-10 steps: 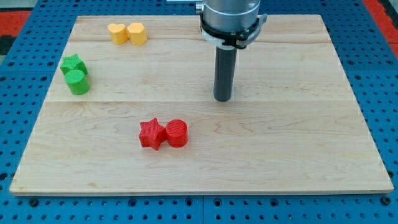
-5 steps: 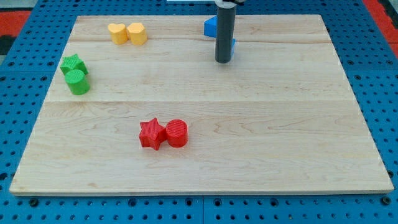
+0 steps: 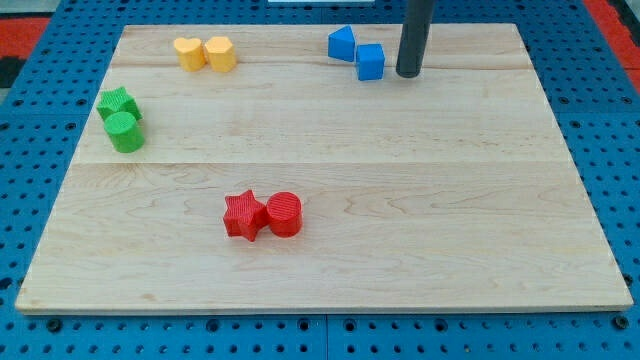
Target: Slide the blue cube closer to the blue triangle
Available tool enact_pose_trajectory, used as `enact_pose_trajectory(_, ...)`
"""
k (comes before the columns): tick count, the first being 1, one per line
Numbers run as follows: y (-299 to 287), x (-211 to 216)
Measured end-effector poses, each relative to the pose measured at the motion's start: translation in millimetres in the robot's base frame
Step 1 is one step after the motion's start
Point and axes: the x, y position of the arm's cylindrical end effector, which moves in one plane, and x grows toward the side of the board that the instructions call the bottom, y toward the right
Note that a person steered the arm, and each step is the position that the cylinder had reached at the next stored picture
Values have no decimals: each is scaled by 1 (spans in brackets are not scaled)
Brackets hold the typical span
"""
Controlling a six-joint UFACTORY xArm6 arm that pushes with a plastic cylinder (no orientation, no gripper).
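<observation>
The blue cube (image 3: pixel 371 62) sits near the view's top, just right of and slightly below the blue triangle (image 3: pixel 342 43); the two are touching or nearly so at a corner. My tip (image 3: pixel 407 74) rests on the board just to the right of the blue cube, a small gap apart from it. The dark rod rises out of the view's top.
Two yellow blocks (image 3: pixel 205 53) lie side by side at the top left. A green star and green cylinder (image 3: pixel 121 119) sit at the left edge. A red star (image 3: pixel 244 215) and red cylinder (image 3: pixel 285 213) touch below the centre. The wooden board (image 3: pixel 500 200) lies on a blue pegboard.
My tip moved from the board's middle up toward the top, passed in front of the blue blocks, and now stands to the right of the blue cube. The blue cube has moved up toward the blue triangle; the other blocks look unmoved.
</observation>
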Motion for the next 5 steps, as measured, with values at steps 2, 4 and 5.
enact_pose_trajectory(2,-51,-10)
enact_pose_trajectory(4,-67,33)
enact_pose_trajectory(5,-103,60)
